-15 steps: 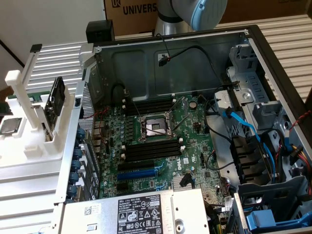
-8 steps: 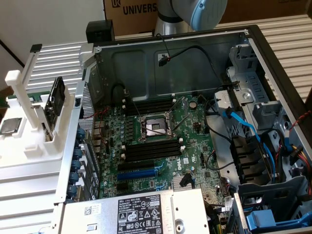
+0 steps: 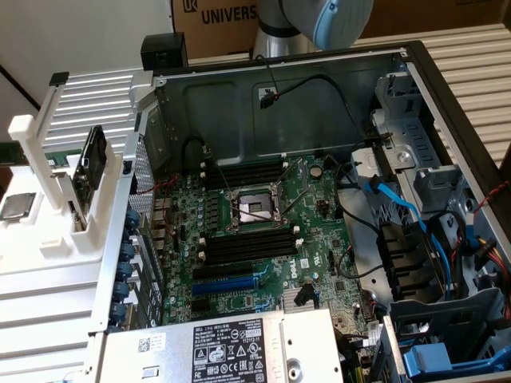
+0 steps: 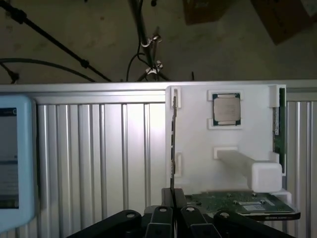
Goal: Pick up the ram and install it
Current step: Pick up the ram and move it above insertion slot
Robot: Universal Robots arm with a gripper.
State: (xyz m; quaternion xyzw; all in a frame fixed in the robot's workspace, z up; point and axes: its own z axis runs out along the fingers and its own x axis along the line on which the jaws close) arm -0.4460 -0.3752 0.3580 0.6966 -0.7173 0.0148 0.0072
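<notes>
In the wrist view a white holder [image 4: 198, 148] carries a thin green ram stick standing on edge; a dark one [image 4: 173, 144] is out of its slot, in my gripper. My gripper [image 4: 173, 203] hangs high above the holder, its black fingers closed on the dark stick. The exterior view shows only part of the arm [image 3: 327, 20] at the top edge, not the fingers. There the green stick's end [image 3: 8, 152] shows at the exterior view's left. The motherboard [image 3: 263, 231] lies in the open case, with long empty black memory slots [image 3: 247, 246] beside the processor socket [image 3: 251, 209].
A square silver processor chip [image 4: 226, 109] and a green card [image 4: 237, 204] also sit in the holder, beside a white post [image 4: 247, 168]. The computer case [image 3: 431, 96] holds blue cables [image 3: 399, 203], drive bays and a power supply [image 3: 231, 347]. A ribbed metal table [image 4: 99, 153] lies beneath.
</notes>
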